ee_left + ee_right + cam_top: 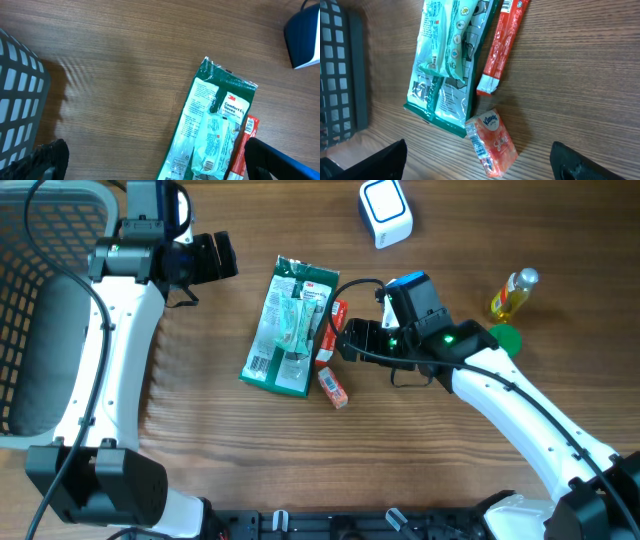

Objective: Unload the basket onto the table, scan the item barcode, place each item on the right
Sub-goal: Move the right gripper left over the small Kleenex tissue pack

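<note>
Tissue pack (pixel 492 145) noted nearest, flat on table (pixel 200 430). Right gripper (pixel 345 343) seen with jaws apart, nothing held, just beside red stick pack (pixel 502 45). Green 3M package (pixel 290 328) laid flat mid-table, alongside the stick pack. Left gripper (pixel 225 258) spread wide, empty, near the package's far left corner. Scanner (pixel 385 212) found farthest back, well apart.

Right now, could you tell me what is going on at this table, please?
Two robot arms are set to scan an item's barcode, but neither holds anything. The right gripper, jaws open, hovers by a green 3M package, a red stick packet and a small Kleenex tissue pack lying together on the table. The left gripper, also open, hangs between the package and the basket at the table's left. A white and blue device, probably the scanner, sits untouched at the far edge.
</note>
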{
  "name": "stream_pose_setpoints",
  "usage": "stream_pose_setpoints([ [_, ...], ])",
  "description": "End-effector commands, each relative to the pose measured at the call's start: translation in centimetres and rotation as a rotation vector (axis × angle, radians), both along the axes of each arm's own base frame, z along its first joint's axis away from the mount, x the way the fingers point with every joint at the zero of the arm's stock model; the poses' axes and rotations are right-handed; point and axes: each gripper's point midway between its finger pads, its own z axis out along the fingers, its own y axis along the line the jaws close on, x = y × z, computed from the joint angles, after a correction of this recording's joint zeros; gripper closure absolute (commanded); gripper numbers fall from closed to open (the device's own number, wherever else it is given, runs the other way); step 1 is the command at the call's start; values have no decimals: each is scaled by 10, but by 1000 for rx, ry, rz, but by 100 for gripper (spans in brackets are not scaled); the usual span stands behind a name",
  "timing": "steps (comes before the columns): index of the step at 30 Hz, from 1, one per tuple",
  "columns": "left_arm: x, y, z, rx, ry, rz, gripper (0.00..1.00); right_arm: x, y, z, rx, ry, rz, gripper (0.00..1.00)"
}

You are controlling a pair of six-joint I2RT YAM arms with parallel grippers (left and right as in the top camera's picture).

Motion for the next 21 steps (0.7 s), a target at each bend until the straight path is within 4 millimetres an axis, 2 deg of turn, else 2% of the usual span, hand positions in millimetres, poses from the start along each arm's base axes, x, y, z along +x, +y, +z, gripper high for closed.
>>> stream_pose_setpoints([
  [1,1,0,-2,-1,3,-10,0,-4,1,-9,1,30,-3,10],
  [7,1,0,-2,-1,3,-10,0,-5,1,-9,0,33,-2,12],
  [12,1,0,-2,0,3,-10,0,-3,0,-9,-12,13,14,23],
  [14,1,0,-2,0,3,-10,0,-2,1,-8,-8,7,13,36],
  [15,1,0,-2,0,3,-10,0,1,3,-6,-1,-6,13,58],
  [16,1,0,-2,0,3,-10,0,3,4,-4,6,-16,11,75],
  [17,1,0,-2,-1,3,-11,0,5,5,-3,14,-24,7,85],
  [19,1,0,-2,0,3,-10,0,6,5,-2,31,-3,-32,96],
  [21,1,0,-2,0,3,-10,0,6,5,-2,29,-5,-29,96],
])
